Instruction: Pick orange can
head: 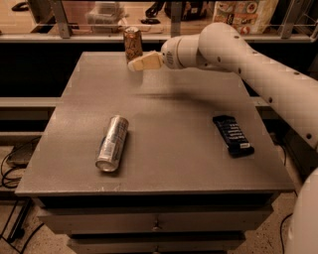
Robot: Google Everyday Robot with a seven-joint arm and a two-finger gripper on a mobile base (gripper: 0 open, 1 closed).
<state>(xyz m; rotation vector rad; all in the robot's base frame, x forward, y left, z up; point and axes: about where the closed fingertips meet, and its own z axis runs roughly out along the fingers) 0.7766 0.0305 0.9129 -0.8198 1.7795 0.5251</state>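
The orange can (132, 43) stands upright at the far edge of the grey table (164, 119), left of centre. It is copper-brown with pale lettering and a silvery top. My gripper (133, 64) reaches in from the right on the white arm (238, 54). Its pale fingertips point left, just in front of the can's upper half, close to it; I cannot tell if they touch it.
A slim silver can (112, 143) lies on its side at the table's left front. A dark snack bar (232, 135) lies at the right. A ledge with clutter (104, 12) runs behind the table. Drawers (154, 225) are below the front edge.
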